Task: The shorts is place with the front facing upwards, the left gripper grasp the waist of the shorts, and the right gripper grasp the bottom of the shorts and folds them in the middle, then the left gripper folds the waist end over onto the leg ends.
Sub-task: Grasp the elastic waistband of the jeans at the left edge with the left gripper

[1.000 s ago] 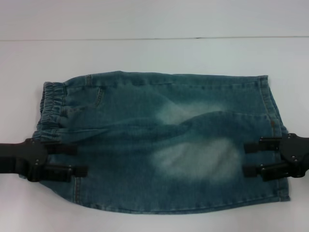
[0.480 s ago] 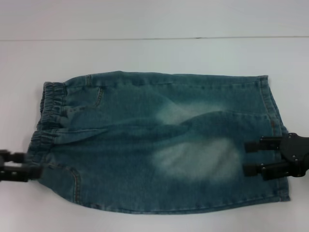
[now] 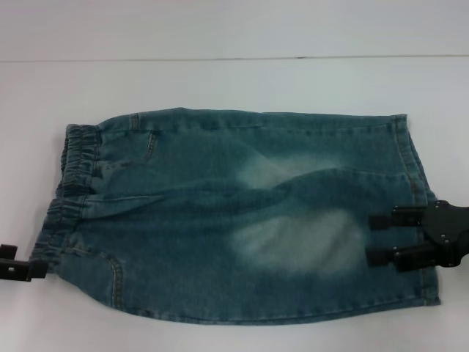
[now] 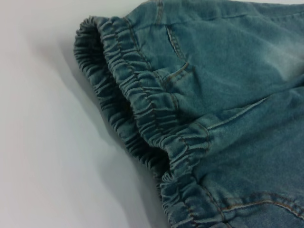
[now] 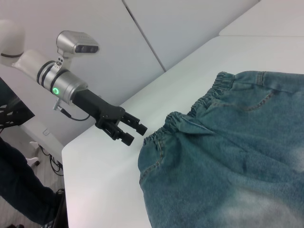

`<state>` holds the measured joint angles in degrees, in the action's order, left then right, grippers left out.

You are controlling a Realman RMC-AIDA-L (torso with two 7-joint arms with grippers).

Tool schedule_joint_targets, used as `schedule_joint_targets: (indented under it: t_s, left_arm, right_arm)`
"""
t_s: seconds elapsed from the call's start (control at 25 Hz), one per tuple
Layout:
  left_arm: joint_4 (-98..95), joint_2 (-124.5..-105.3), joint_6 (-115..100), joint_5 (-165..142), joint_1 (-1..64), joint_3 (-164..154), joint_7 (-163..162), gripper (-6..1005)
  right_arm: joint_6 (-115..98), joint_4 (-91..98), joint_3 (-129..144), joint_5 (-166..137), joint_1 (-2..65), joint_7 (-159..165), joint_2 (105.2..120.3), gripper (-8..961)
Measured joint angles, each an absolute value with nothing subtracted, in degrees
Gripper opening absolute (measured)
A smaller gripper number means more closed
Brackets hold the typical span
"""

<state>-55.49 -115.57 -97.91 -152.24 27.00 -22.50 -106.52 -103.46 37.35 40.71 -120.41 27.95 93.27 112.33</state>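
Note:
The blue denim shorts (image 3: 242, 213) lie flat on the white table, elastic waist (image 3: 73, 169) to the left and leg hems (image 3: 414, 169) to the right. My left gripper (image 3: 22, 262) sits at the left edge of the head view, just off the waist's near corner. The right wrist view shows this left gripper (image 5: 135, 134) open and empty, beside the gathered waist (image 5: 190, 111). My right gripper (image 3: 375, 239) is open and hovers over the leg end near the right hem. The left wrist view shows only the ruffled waistband (image 4: 142, 109) and a pocket seam.
The white table (image 3: 234, 81) runs behind and on both sides of the shorts. Its front-left edge (image 5: 71, 147) shows in the right wrist view, with a dark-clothed person (image 5: 19, 190) standing beyond it.
My left gripper has pulled back to the left, off the waist and almost out of the head view. The right gripper has barely moved, and the shorts lie as before.

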Motion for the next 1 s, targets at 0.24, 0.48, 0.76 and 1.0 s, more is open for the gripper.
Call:
schedule_joint_targets:
  t_s: [0.24, 0.48, 0.76, 1.0]
  left_arm:
    - [-54.4, -116.05, -96.2, -152.5, 27.2, -25.6, -107.8, 841]
    - [-53.3, -116.43, -95.5, -152.6, 27.9, -28.0, -109.3, 830]
    - [-54.5, -117.05, -96.2, -151.4, 28.4, -28.9, -109.6, 817]
    - [-54.6, -117.23, -96.2, -150.2, 28.7, -29.3, -109.4, 690]
  right_arm:
    - [-103.4, 37.3, 40.6, -120.4, 28.0, 93.2, 112.32, 909]
    - [-103.4, 37.3, 40.6, -120.4, 28.0, 93.1, 112.37, 907]
    - [-103.3, 37.3, 40.6, -120.4, 27.9, 93.1, 112.42, 904]
    - [-103.2, 37.3, 40.6, -120.4, 27.9, 93.0, 112.51, 901]
